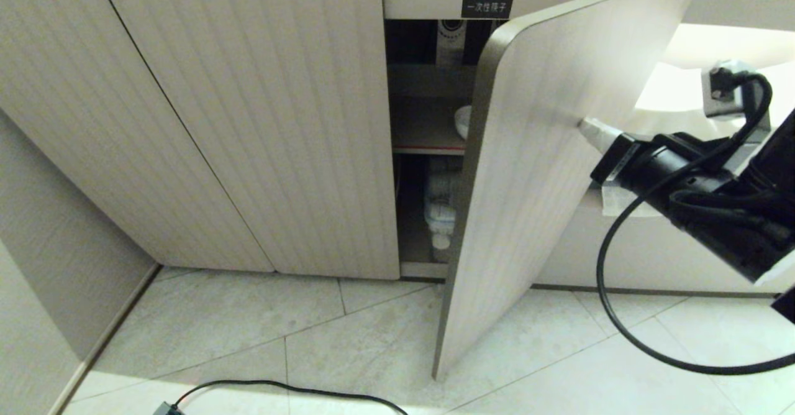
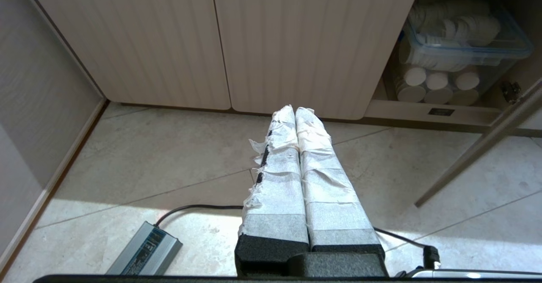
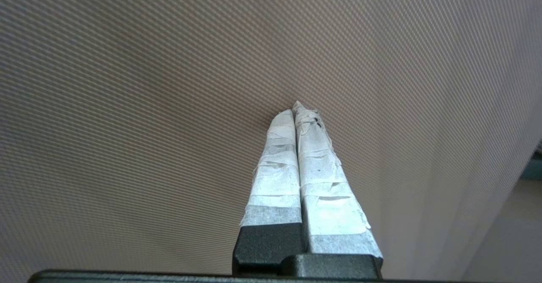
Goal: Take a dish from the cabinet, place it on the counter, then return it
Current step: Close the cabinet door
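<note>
Dish (image 1: 462,122): small white bowl, only its rim edge showing, sitting on the red-edged inner shelf (image 1: 428,150) of the cabinet (image 1: 248,123), largely hidden behind the half-open door (image 1: 546,173).

Door: ribbed, round-cornered, standing ajar and angling out over the tiled floor (image 1: 310,334). A black label (image 1: 487,6) with white characters is sitting on the frame above the opening.

Right gripper (image 1: 587,127): taped fingers pressed together with nothing between them, the tip resting against the outer face of the door; the right wrist view is showing only ribbed panel close ahead of the fingertips (image 3: 296,113).

Left gripper (image 2: 295,110): jaws likewise together and empty, hanging low over the floor near a grey power brick (image 2: 144,251) and its cable, pointing toward the closed doors; seemingly parked.

Lower compartment: holding sleeves of white cups (image 2: 436,81) and a clear lidded tub (image 2: 465,41).

Counter: not clearly identifiable in these views.

Step in hand, as judged: the door is being worked while the dish is lying untouched on its shelf; whether opening or closing cannot be told from these views. If opening, the next move is calling for the door to be swung wider, then for the right gripper to part its jaws, reach round the door edge to the shelf and close on the bowl's rim.
</note>
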